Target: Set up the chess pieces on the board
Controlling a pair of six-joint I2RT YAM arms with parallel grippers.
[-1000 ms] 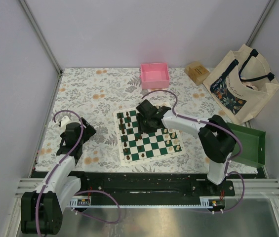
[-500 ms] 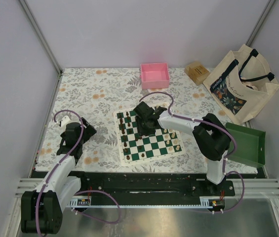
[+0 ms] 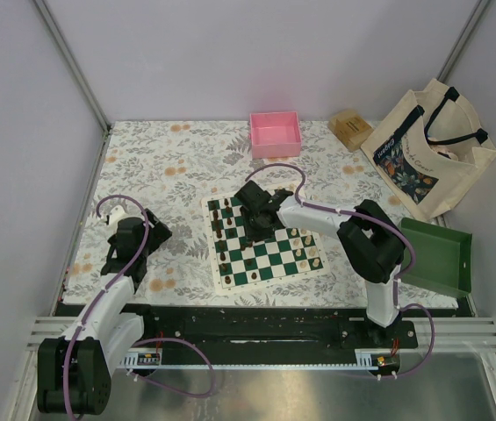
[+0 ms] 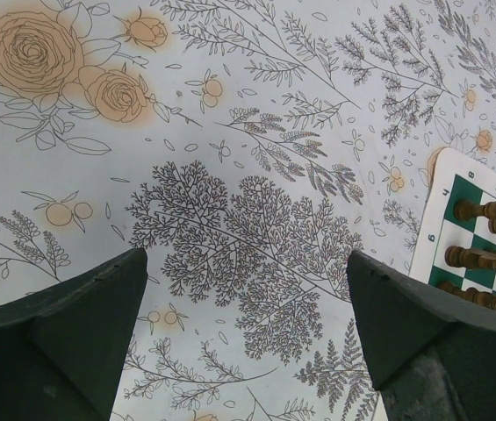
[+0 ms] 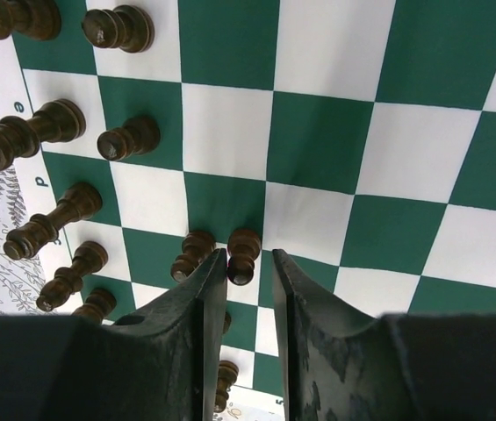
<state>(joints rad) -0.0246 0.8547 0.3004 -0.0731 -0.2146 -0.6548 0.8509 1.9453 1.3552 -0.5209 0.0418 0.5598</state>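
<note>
Near the upper left of the chessboard [image 3: 269,263] in the overhead view, the right gripper [image 3: 261,210] is reaching down among the dark pieces, while cream pieces [image 3: 309,250] are standing along the board's right edge. Seen from the right wrist camera, its two fingers [image 5: 212,281] are standing close together and straddling one dark pawn [image 5: 242,253] at the lower middle of the frame. The pincer is narrow, and a sliver of board is showing between the pawn and the right-hand finger, so the grip looks not yet made. A second dark pawn [image 5: 193,254] is standing just beside the left-hand finger, outside the gap, which is probably why the fingers are set so tight: a wider spread would be knocking that neighbour over. Taller dark pieces [image 5: 19,140] are lining the board's left edge in that view, and the two pawns are sitting a little inward of them, so the straddled pawn is likely being taken to go onto its proper square. Over at the left of the overhead view, the left gripper [image 4: 246,256] is hovering above the flowered tablecloth [image 4: 230,158] with its fingers wide apart and nothing between them, apparently keeping out of the way, with only the board's corner showing at the right edge of its wrist view.
</note>
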